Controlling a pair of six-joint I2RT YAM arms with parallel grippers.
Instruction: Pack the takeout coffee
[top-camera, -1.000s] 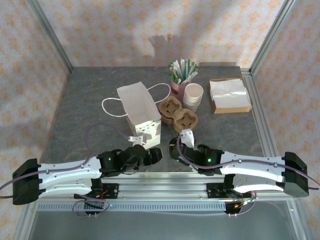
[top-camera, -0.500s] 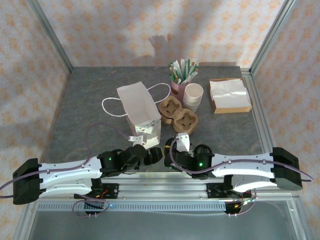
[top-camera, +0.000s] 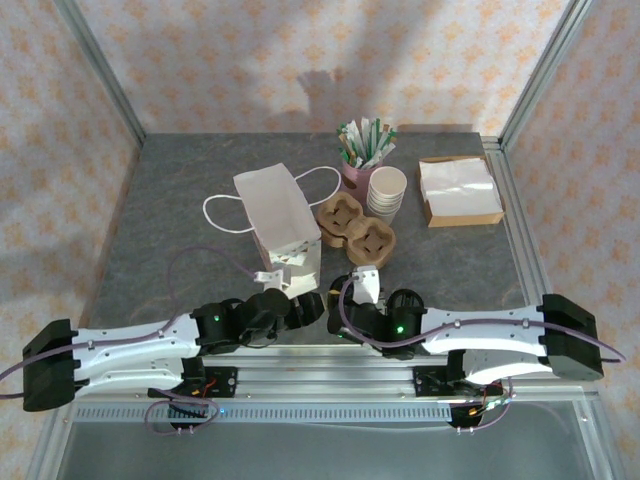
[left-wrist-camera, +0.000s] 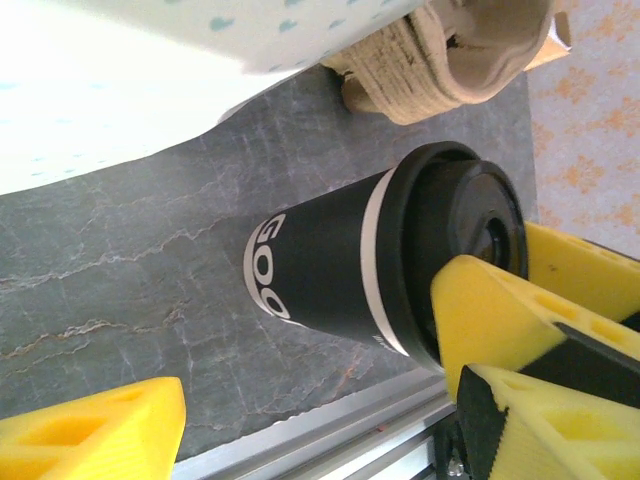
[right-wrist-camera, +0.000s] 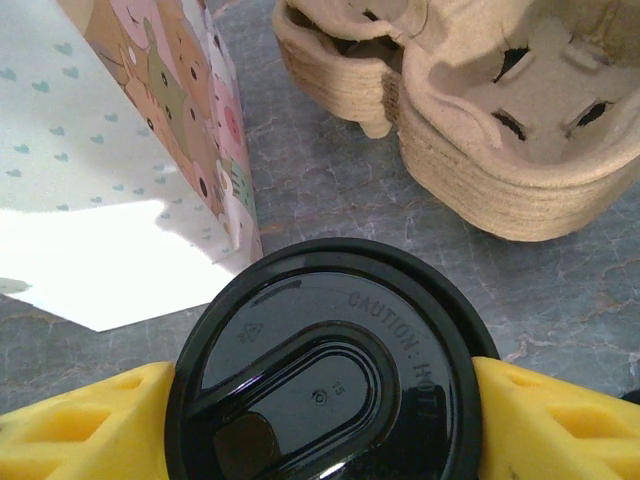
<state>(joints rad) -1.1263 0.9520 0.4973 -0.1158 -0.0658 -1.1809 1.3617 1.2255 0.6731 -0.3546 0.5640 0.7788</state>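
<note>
Right hand (right-wrist-camera: 320, 440) shifted left, gripping takeout coffee (left-wrist-camera: 330, 260)

Peach wallpaper (top-camera: 250, 60) with a pale floral pattern covers the top and both sides of the frame, with a soft shadow (top-camera: 320, 92) at upper centre. Aluminium posts (top-camera: 103, 70) slant at the corners. A grey marbled tabletop (top-camera: 170, 190) fills the middle.
</note>
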